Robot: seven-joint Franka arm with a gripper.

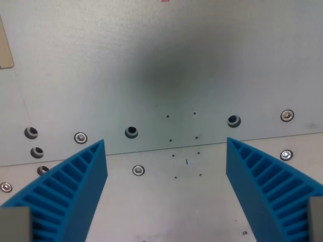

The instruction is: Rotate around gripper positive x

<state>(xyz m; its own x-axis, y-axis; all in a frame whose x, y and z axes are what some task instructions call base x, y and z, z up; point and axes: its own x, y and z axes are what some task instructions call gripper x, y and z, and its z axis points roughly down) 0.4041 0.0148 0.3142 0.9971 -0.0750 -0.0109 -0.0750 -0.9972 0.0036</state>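
Nothing is held between the blue ribbed fingers [75,186] of the gripper [166,146], spread wide above the metal plate [166,60], so no grasp point or load is judged needed for the rotation.

A seam [151,150] is seen running across the bench [166,65] from left to right. Screws [81,137] and holes [131,132] are ranged along it, on both sides.

wrist view, close, facing metal plate [161,65]
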